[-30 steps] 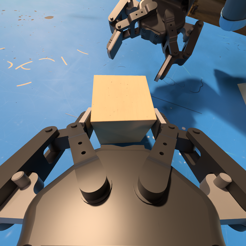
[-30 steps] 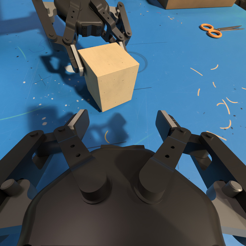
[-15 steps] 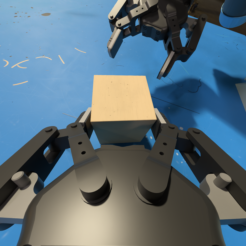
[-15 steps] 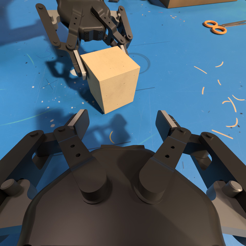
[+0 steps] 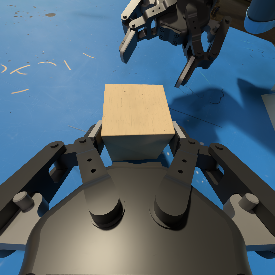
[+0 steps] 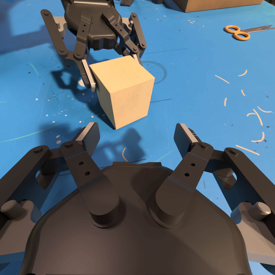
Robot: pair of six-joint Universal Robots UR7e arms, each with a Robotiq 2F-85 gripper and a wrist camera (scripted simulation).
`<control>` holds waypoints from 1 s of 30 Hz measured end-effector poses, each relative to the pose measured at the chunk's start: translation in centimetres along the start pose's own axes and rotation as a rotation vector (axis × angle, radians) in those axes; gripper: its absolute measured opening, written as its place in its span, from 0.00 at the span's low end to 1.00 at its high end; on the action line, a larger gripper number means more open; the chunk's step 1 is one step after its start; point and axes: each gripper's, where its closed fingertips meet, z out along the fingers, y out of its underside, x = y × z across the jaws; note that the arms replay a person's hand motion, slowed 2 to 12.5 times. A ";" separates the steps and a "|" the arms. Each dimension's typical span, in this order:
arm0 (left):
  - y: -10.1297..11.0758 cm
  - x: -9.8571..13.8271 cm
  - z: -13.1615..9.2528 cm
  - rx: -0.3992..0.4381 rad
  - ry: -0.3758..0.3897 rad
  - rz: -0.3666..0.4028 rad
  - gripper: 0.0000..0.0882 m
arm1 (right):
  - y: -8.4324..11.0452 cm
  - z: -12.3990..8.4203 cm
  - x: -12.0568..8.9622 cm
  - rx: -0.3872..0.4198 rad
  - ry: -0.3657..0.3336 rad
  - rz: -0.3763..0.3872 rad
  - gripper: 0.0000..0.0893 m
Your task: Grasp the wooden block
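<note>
Your left claw (image 5: pixel 137 132) is clamped on the wooden block (image 5: pixel 136 110), pads flat against its two opposite side faces near the near end. The block's long axis stands roughly upright. In the right wrist view the block (image 6: pixel 125 90) appears lifted clear of the blue counter (image 6: pixel 193 92), though contact underneath cannot be confirmed. Your right claw (image 6: pixel 136 134) stands apart and empty, with the block just beyond at 12 o'clock. Orange-handled scissors (image 6: pixel 238 32) lie far off at 2 o'clock.

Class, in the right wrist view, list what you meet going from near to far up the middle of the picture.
Right gripper → wooden block → left gripper, shut on the block.
</note>
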 end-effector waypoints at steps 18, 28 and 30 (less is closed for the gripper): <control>0.0 0.1 -0.2 -0.003 -0.003 0.003 0.79 | 0.2 0.1 -0.1 -0.031 -0.003 0.006 0.96; 0.0 0.4 -0.2 -0.006 0.012 -0.016 0.79 | -0.1 0.0 -0.4 -0.022 -0.005 0.011 0.96; 0.0 0.4 -0.3 -0.006 0.010 -0.015 0.79 | 0.0 0.0 -0.5 -0.023 -0.005 0.012 0.96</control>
